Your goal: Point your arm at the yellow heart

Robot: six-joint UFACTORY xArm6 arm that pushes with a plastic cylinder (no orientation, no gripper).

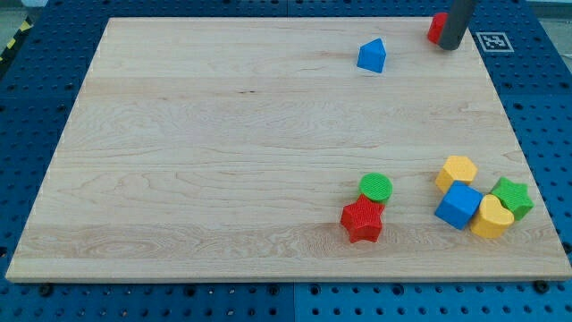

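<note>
The yellow heart (492, 217) lies near the board's bottom right corner, touching a blue cube (458, 205) on its left and a green star (512, 197) above it. My tip (451, 46) is at the view's top right, far from the heart, right next to a red block (436, 28) that the rod partly hides.
A yellow hexagon (457, 171) sits just above the blue cube. A green cylinder (376, 187) and a red star (362, 220) touch each other left of that cluster. A blue triangular block (372, 55) lies at the top, left of my tip. The wooden board (223, 161) rests on a blue pegboard.
</note>
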